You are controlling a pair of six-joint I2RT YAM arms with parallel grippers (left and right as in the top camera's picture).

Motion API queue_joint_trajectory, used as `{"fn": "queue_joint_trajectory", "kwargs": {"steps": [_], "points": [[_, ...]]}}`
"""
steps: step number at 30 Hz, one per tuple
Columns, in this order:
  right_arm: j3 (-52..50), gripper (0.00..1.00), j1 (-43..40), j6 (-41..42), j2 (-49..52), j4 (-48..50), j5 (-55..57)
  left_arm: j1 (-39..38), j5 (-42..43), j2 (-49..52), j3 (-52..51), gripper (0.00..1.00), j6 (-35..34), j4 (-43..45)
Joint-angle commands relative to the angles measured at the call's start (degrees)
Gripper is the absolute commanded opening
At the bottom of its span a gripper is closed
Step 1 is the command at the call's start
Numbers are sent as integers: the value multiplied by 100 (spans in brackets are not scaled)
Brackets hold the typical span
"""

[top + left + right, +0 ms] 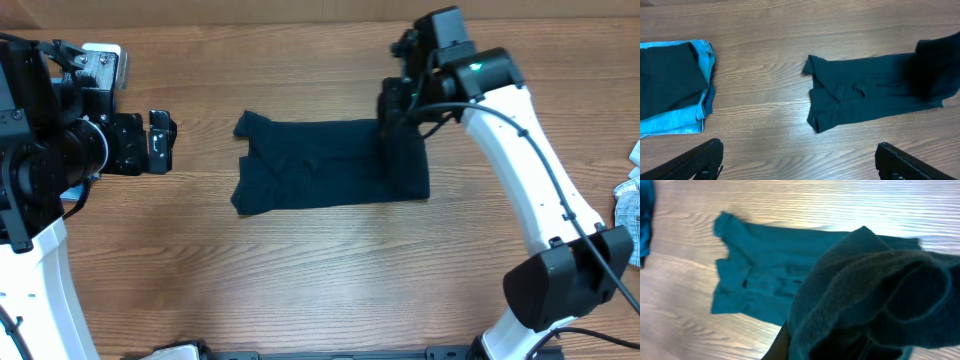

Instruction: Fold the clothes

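A dark navy shirt (330, 165) lies spread on the wooden table (300, 280), with a sleeve sticking out at its left end. My right gripper (392, 115) is shut on the shirt's right end and holds that end bunched and raised off the table. In the right wrist view the lifted cloth (865, 295) hides the fingers, and the flat part of the shirt (760, 275) lies beyond it. My left gripper (160, 140) stands open to the left of the shirt, apart from it. Its fingers (695, 162) frame bare wood, with the shirt (865, 90) ahead.
A folded stack of clothes (670, 85), dark navy on light blue denim (670, 125), lies at the far left of the left wrist view. Crumpled white items (630, 195) sit at the table's right edge.
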Motion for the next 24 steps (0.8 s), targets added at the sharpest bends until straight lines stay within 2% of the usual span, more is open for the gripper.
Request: {"fn": "queue_joint_trajectory", "kwargs": {"steps": [1,13,24], "points": [[116,4,400,258,-55,170,-33,-22,-33,13,13,100,-85,20],[-68,4,1349,1045,210,1384,-31,-22,-33,13,13,100,-85,20],[-94,4,1893,1298,1196,1832,-170,-22,-33,13,13,100,-85,20]]}}
